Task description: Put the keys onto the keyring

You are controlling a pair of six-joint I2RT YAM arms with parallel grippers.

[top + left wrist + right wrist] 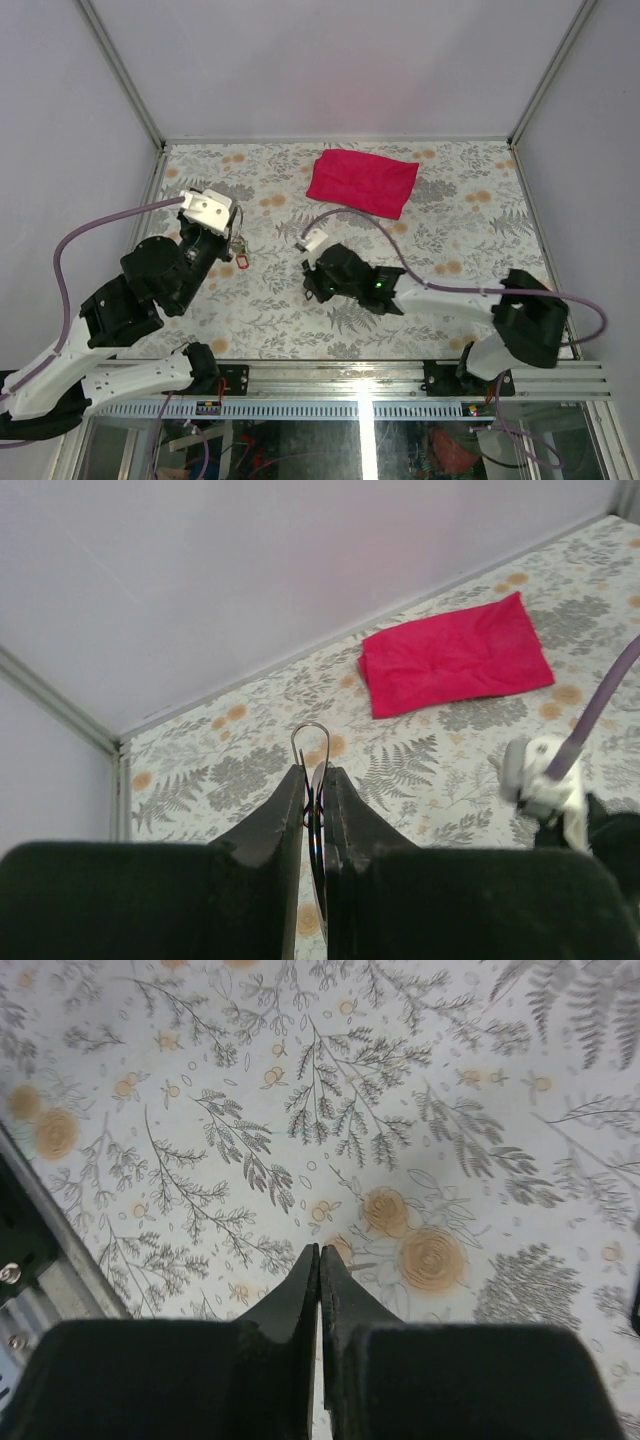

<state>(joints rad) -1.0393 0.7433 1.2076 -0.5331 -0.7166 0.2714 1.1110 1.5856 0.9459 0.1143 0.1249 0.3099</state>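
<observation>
Floral-printed tabletop [460, 334] underneath everything, walled by pale panels on three sides. Left arm [150, 280] folded up over the near-left part, right arm [450, 295] stretched low across from the near-right corner toward the middle. Red cloth [362, 182] lying flat near the far edge, well apart from both arms and not part of the job. Left jaws clenched on the keyring [311, 732]: thin silver wire, standing on edge with its plane along the slit between the jaws, only the top of the loop poking out past the tips toward the far wall. Right jaws pressed together too, tipped down close over bare tabletop, no telling whether a key sits pinched there. From the top view, a red key tag [243, 262] hanging just under the left jaws; already threaded or merely caught alongside, cannot tell. Small silver keys hanging there with the tag. Ring to the left of the right jaws, near but not touching; probably calls for bringing a key across edge-on to the exposed loop, the right arm being the one to do it.
</observation>
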